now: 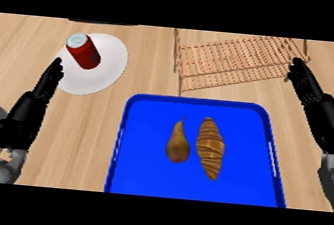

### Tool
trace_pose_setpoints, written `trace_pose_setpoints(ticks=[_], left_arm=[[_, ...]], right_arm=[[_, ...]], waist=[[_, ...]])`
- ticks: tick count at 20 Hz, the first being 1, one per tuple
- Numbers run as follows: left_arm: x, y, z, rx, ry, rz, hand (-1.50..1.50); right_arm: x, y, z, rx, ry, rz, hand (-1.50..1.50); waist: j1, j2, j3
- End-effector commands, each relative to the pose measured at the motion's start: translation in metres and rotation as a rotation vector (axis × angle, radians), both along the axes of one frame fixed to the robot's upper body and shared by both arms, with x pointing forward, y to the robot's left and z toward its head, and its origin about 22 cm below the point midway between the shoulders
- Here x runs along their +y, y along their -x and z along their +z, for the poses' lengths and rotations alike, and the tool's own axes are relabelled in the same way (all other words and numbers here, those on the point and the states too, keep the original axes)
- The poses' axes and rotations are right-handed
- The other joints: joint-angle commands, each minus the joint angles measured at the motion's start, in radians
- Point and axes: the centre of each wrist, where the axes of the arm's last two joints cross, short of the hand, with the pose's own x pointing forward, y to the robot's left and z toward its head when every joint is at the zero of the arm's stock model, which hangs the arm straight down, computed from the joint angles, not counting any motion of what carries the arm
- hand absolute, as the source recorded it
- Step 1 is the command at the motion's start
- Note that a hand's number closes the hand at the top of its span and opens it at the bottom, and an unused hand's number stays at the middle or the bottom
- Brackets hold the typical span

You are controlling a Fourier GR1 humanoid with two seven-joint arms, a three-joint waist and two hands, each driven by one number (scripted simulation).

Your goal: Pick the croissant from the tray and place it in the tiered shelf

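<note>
A croissant (210, 147) lies beside a pear (178, 141) in the middle of a blue tray (200, 107) on the wooden counter (140, 32). The wire tiered shelf (234, 60) stands behind it. The left hand (45, 85) and right hand (309, 88) flank the tray, fingers straight, holding nothing. A red can (83, 51) stands on a white plate (103, 74).

Bright, even light (soft faint shadows)

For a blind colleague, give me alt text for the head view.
A brown croissant lies beside a brown pear on a blue rectangular tray, below a wire tiered shelf. Left hand and right hand rest open at the sides.
</note>
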Motion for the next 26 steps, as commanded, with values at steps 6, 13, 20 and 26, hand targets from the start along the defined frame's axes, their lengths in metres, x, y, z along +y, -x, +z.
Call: trace_pose_setpoints(ticks=[6, 13, 20, 26], left_arm=[[0.030, 0.038, -0.076, 0.467, 0.293, 0.252, 0.00], [0.027, 0.014, -0.061, 0.555, 0.373, 0.165, 0.00], [0.017, 0.022, -0.074, 0.555, 0.371, 0.175, 0.00], [0.018, 0.010, -0.077, 0.557, 0.366, 0.156, 0.00]], right_arm=[[-0.053, 0.033, 0.029, -0.196, 0.030, -0.338, 1.50], [-0.070, 0.084, -0.028, 0.137, 0.069, -0.512, -1.50], [-0.050, 0.116, 0.019, 0.203, 0.166, -0.218, -1.50], [-0.011, 0.127, 0.061, 0.302, 0.260, -0.120, -1.50]], waist=[[-0.051, -0.003, -0.022], [-0.012, 0.002, -0.018], [-0.011, 0.000, -0.019], [-0.004, 0.004, -0.020]])
